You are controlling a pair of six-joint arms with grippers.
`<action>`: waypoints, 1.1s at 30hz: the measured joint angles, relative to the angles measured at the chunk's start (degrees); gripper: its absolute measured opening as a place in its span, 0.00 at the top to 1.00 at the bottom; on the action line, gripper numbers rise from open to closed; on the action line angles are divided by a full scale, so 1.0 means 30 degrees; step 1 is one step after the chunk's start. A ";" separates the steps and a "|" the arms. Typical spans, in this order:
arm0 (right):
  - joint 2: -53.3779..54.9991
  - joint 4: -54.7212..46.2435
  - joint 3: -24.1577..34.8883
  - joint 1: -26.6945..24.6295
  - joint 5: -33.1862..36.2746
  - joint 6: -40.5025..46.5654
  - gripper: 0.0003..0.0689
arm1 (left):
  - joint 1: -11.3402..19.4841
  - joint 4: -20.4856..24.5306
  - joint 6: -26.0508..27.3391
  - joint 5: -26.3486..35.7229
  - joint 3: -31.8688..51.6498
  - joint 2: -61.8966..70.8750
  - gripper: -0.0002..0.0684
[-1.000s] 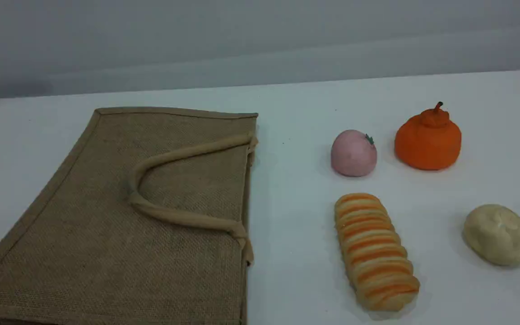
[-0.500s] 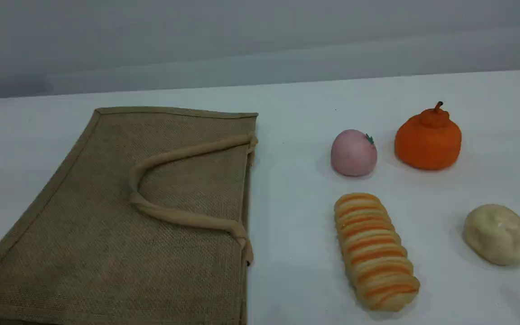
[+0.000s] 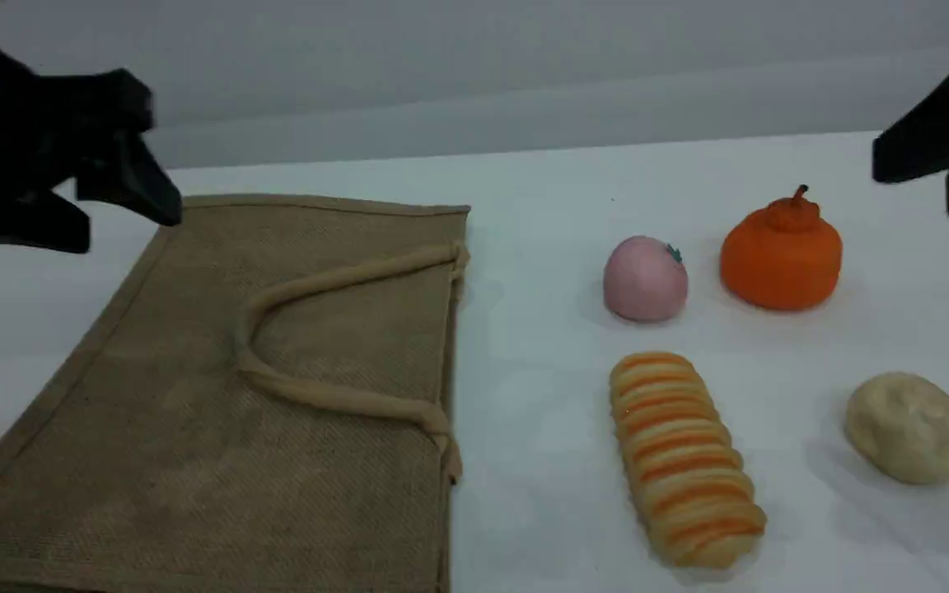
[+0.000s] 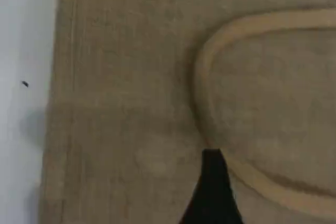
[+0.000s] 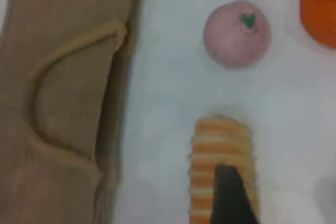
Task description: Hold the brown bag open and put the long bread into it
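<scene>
The brown bag (image 3: 194,445) lies flat on the white table at the left, its mouth edge facing right and a beige loop handle (image 3: 318,284) resting on top. The long bread (image 3: 680,457), striped orange and cream, lies to the bag's right near the front. My left gripper (image 3: 124,229) hovers open above the bag's far left corner. Its fingertip (image 4: 212,192) shows over the bag (image 4: 121,103) beside the handle (image 4: 207,61). My right gripper (image 3: 919,188) hangs open at the upper right, holding nothing. Its fingertip (image 5: 228,192) shows above the long bread (image 5: 220,135).
A pink round fruit (image 3: 645,278) and an orange stemmed fruit (image 3: 781,251) sit behind the bread. A pale bun (image 3: 909,427) lies at the right. A strip of bare table separates the bag's mouth from the bread.
Both grippers have come into the scene view, the left at the upper left corner and the right at the upper right. The bag and the food items have not moved.
</scene>
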 joint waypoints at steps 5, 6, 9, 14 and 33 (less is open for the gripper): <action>0.2082 0.3275 -0.0538 0.0000 -0.0200 -0.3028 0.46 | 0.0000 0.0022 0.0000 0.0086 -0.1817 0.2874 0.27; 0.2438 0.3658 -0.0746 0.0000 -0.0180 -0.3482 0.46 | 0.0000 0.0022 0.0000 0.0124 -0.2272 0.3595 0.27; 0.3492 0.4035 -0.1351 0.0000 -0.0084 -0.3878 0.46 | 0.0000 0.0022 0.0000 0.0704 -0.3582 0.5182 0.27; 0.4030 0.4235 -0.1921 0.0000 -0.0016 -0.3878 0.46 | 0.0000 0.0068 0.0000 0.0968 -0.5264 0.7330 0.27; 0.4030 0.4294 -0.2275 0.0000 0.0025 -0.3881 0.46 | 0.0000 -0.0019 -0.0063 0.1109 -0.6936 1.0613 0.29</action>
